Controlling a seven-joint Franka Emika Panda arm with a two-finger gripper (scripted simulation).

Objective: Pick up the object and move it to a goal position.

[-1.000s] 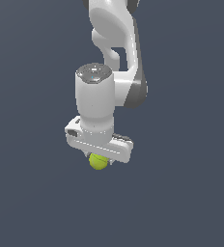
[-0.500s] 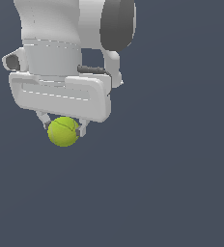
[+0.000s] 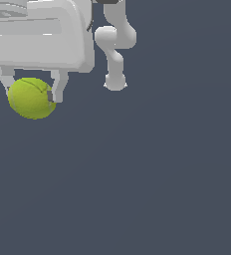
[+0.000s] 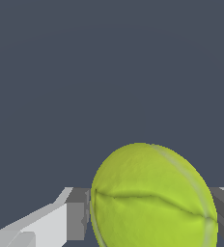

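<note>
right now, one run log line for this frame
phase: carry | gripper: shut on tennis ball | ball: held between fingers, off ground | goal: not visible

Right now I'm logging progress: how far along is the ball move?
Done: the ball is picked up, clamped between the gripper fingers. In hand: it hangs in the air. Left: reaching the goal, which no view shows.

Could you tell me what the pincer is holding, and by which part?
The pincer holds the yellow-green ball, its fingers clamped against opposite sides of the ball's upper half.
</note>
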